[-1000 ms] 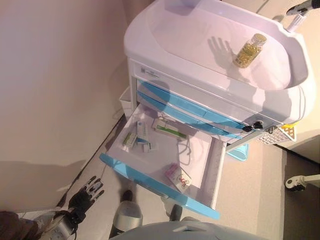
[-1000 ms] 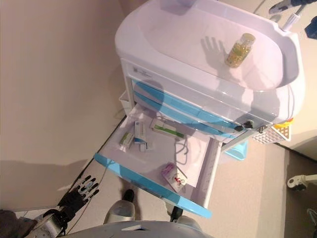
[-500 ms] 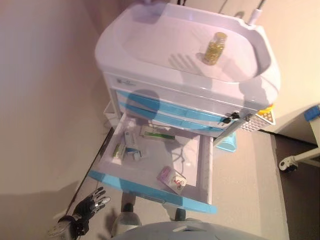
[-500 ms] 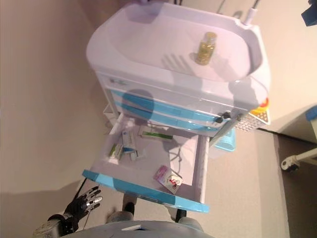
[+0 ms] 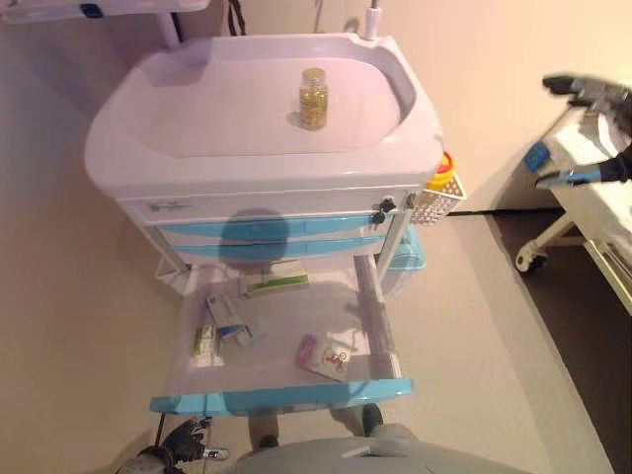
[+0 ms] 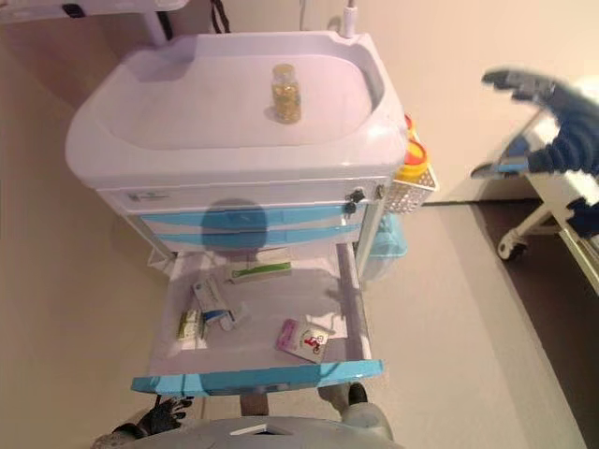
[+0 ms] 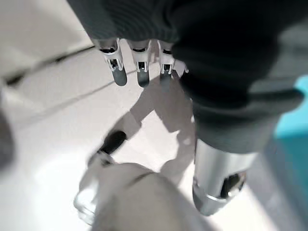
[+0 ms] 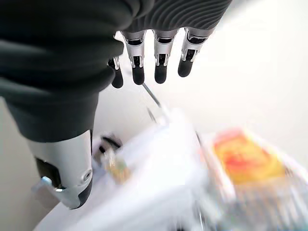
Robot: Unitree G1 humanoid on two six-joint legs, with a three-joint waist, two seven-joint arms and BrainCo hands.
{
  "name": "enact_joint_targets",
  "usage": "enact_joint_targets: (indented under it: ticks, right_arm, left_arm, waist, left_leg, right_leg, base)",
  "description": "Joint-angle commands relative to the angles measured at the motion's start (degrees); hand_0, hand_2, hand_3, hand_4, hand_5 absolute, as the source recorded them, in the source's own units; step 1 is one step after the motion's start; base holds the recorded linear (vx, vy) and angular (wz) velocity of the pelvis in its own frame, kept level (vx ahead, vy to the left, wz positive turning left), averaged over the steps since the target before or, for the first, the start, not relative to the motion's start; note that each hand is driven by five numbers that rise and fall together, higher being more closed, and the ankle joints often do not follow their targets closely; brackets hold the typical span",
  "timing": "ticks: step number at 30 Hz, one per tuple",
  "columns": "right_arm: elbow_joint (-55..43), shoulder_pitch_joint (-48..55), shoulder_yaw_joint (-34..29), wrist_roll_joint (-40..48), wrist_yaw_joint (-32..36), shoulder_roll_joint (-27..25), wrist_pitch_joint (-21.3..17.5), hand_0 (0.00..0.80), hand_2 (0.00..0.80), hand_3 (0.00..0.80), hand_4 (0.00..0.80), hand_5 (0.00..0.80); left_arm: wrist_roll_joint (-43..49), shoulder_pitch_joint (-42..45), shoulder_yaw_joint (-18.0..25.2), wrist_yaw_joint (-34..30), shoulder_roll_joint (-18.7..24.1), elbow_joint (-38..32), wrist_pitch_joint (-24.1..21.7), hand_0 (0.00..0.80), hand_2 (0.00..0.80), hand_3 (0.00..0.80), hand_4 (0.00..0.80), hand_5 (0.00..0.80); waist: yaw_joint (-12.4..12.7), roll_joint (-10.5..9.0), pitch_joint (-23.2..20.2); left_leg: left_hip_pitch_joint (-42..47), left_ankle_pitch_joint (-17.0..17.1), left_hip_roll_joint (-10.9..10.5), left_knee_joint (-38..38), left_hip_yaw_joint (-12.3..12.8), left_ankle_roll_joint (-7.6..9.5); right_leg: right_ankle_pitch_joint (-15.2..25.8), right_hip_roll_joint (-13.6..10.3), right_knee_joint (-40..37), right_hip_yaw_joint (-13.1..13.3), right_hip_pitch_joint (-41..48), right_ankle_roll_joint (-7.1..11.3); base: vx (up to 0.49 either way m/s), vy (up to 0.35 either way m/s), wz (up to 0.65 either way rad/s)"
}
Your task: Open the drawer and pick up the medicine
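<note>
The white cart (image 5: 197,109) has its bottom drawer (image 5: 281,400) pulled open, blue front toward me. Inside lie a long green-and-white medicine box (image 5: 276,285), a blue-and-white box (image 5: 227,314), a small green box (image 5: 204,342) and a pink sachet (image 5: 321,355). A bottle of yellow capsules (image 5: 313,97) stands on the cart top. My left hand (image 5: 183,449) hangs low by the drawer's left front corner, fingers (image 7: 139,72) straight, empty. My right hand (image 5: 585,92) is raised to the right of the cart, blurred; its fingers (image 8: 160,60) are straight and hold nothing.
A wire basket with a yellow container (image 5: 441,183) hangs on the cart's right side, above a blue bin (image 5: 405,262). A white wheeled frame (image 5: 592,217) stands at the right. Two shut blue drawers (image 5: 267,237) sit above the open one.
The camera has swung, so the cart now stands square in view. My right hand has gone from above the cart top to its right side. The drawer stays open; the left hand stays low.
</note>
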Motion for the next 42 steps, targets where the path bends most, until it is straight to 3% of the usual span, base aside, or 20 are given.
enact_joint_targets:
  ticks: [1, 6, 8, 11, 15, 20, 24, 37, 42]
  right_arm:
    - [-1.83, 0.26, -0.86, 3.57, 10.14, 1.54, -3.11, 0.0, 0.0, 0.0, 0.0, 0.0]
    - [-6.55, 8.38, 1.19, 0.43, 26.91, 0.45, -9.46, 0.0, 0.0, 0.0, 0.0, 0.0]
    - [-7.23, 10.97, 1.31, 2.27, 30.59, -0.62, -8.82, 0.0, 0.0, 0.0, 0.0, 0.0]
    - [-6.18, 11.39, 6.31, 7.61, 36.12, 0.66, -8.0, 0.0, 0.0, 0.0, 0.0, 0.0]
    - [-2.06, 7.42, 15.37, 10.26, 42.44, 4.37, -3.44, 0.0, 0.0, 0.0, 0.0, 0.0]
    - [5.1, 2.0, 28.62, 10.05, 46.51, 11.39, 0.98, 0.0, 0.0, 0.0, 0.0, 0.0]
    - [8.42, -0.35, 36.35, 9.43, 48.2, 15.87, 1.36, 0.0, 0.0, 0.0, 0.0, 0.0]
    - [15.5, -0.11, 42.56, 13.76, 48.09, 18.8, 0.26, 0.0, 0.0, 0.0, 0.0, 0.0]
    - [16.93, 0.22, 42.6, 15.25, 47.32, 19.72, 1.05, 0.0, 0.0, 0.0, 0.0, 0.0]
  left_arm:
    - [6.71, -4.57, -2.97, 3.37, 4.8, -0.25, -2.74, 0.0, 0.0, 0.0, 0.0, 0.0]
    - [9.67, -8.12, -5.36, 7.53, 5.36, -0.57, -4.78, 0.0, 0.0, 0.0, 0.0, 0.0]
    - [10.53, -9.43, -6.07, 8.26, 5.93, -1.65, -5.4, 0.0, 0.0, 0.0, 0.0, 0.0]
    - [10.76, -12.77, -7.91, 10.93, 6.51, -1.06, -7.11, 0.0, 0.0, 0.0, 0.0, 0.0]
    - [11.74, -17.61, -10.05, 13.15, 7.61, -0.75, -7.77, 0.0, 0.0, 0.0, 0.0, 0.0]
    - [10.86, -22.56, -12.36, 13.73, 9.34, -1.47, -7.27, 0.0, 0.0, 0.0, 0.0, 0.0]
    - [9.28, -26.72, -13.81, 13.15, 10.21, -0.23, -6.73, 0.0, 0.0, 0.0, 0.0, 0.0]
    - [4.72, -36.25, -16.19, 6.42, 16.95, 4.46, -3.08, 0.0, 0.0, 0.0, 0.0, 0.0]
    - [-0.86, -39.36, -14.31, 3.71, 17.33, 8.08, -2.26, 0.0, 0.0, 0.0, 0.0, 0.0]
  waist:
    - [0.34, -2.56, 1.52]
    - [-1.32, -3.45, 2.23]
    - [-1.61, -3.71, 2.6]
    - [-2.15, -4.05, 3.04]
    - [-1.92, -4.11, 3.45]
    - [-1.36, -3.67, 4.19]
    - [-1.51, -3.05, 5.17]
    - [-4.85, -1.62, 8.13]
    - [-6.1, -1.12, 9.03]
  left_leg:
    - [-3.0, -3.32, 0.4, 5.74, 0.41, 3.05]
    - [-3.51, -3.53, 0.79, 6.8, 1.52, 2.81]
    - [-3.52, -3.59, 0.8, 7.12, 1.66, 2.74]
    - [-3.93, -3.29, 1.03, 7.59, 2.12, 2.52]
    - [-4.41, -3.19, 1.03, 8.21, 2.08, 2.37]
    - [-5.36, -3.24, 0.89, 9.65, 1.68, 2.34]
    - [-6.26, -3.25, 0.73, 10.78, 1.77, 2.36]
    - [-7.98, -3.57, 0.15, 13.85, 4.21, 2.49]
    - [-8.34, -3.99, -0.42, 14.71, 5.24, 2.57]
  right_leg:
    - [-1.78, -1.66, 8.19, 0.03, -2.58, 2.75]
    - [-1.51, -1.31, 8.75, 1.1, -3.56, 2.91]
    - [-1.41, -1.26, 8.95, 1.47, -3.68, 2.87]
    - [-1.19, -1.18, 9.3, 1.83, -4.11, 2.88]
    - [-0.83, -1.47, 9.34, 1.71, -4.41, 3.04]
    - [-0.29, -1.9, 9.08, 1.48, -4.6, 3.14]
    - [0.03, -2.07, 9.18, 1.88, -5.12, 3.17]
    - [1.46, -2.3, 8.86, 4.58, -6.91, 3.6]
    - [1.93, -2.45, 8.42, 5.57, -7.39, 3.58]
  base:
    - [0.012, -0.038, -0.09]
    - [-0.014, -0.045, -0.14]
    - [-0.008, -0.035, -0.06]
    - [-0.016, -0.03, -0.1]
    - [0.002, -0.017, -0.04]
    - [0.0, 0.0, 0.0]
    - [0.0, 0.0, 0.0]
    - [-0.021, 0.033, -0.08]
    - [0.002, 0.069, -0.08]
